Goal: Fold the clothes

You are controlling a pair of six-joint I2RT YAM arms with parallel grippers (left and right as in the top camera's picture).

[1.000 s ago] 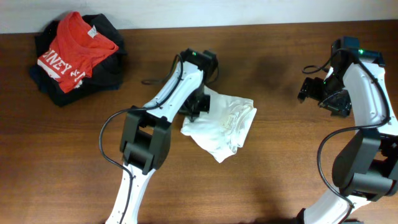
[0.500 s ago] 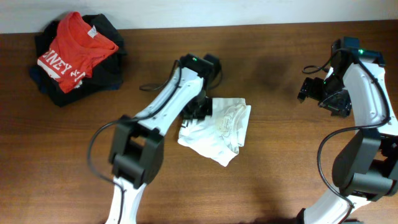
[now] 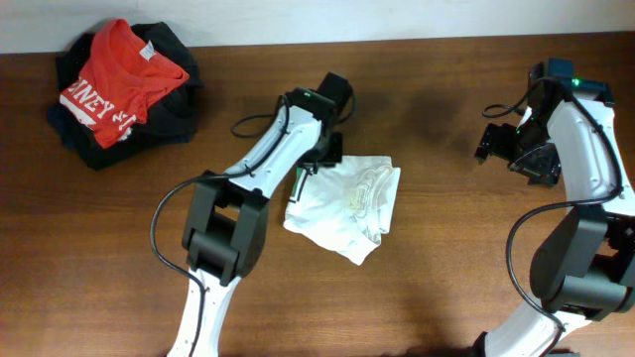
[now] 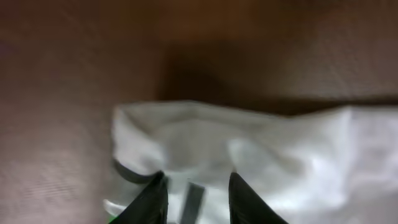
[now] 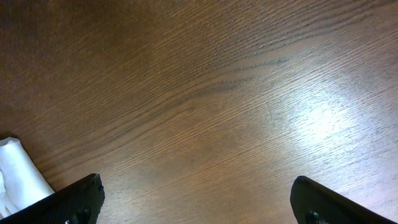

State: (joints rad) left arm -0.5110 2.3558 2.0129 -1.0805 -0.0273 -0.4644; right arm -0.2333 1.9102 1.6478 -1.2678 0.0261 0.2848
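Observation:
The white T-shirt point(image 3: 342, 203) lies folded into a small bundle at the middle of the wooden table, with a bit of green print at its left edge. My left gripper point(image 3: 316, 164) hovers at the bundle's far left corner. In the left wrist view its fingers point(image 4: 194, 186) are apart over the white cloth point(image 4: 280, 155), with a grey mark showing between them and nothing gripped. My right gripper point(image 3: 501, 147) is far to the right. In the right wrist view it is wide open point(image 5: 196, 199) over bare wood, and a shirt corner point(image 5: 15, 168) shows at the left edge.
A red T-shirt with white lettering point(image 3: 119, 79) lies on a pile of dark garments point(image 3: 169, 114) at the far left corner. The table's far edge meets a pale wall point(image 3: 397, 20). A black cable point(image 3: 248, 127) loops beside the left arm.
The left gripper dragged the white bundle slightly left and nearer, then drew back to its far corner, uncovering the shirt's left side. The right arm has not moved.

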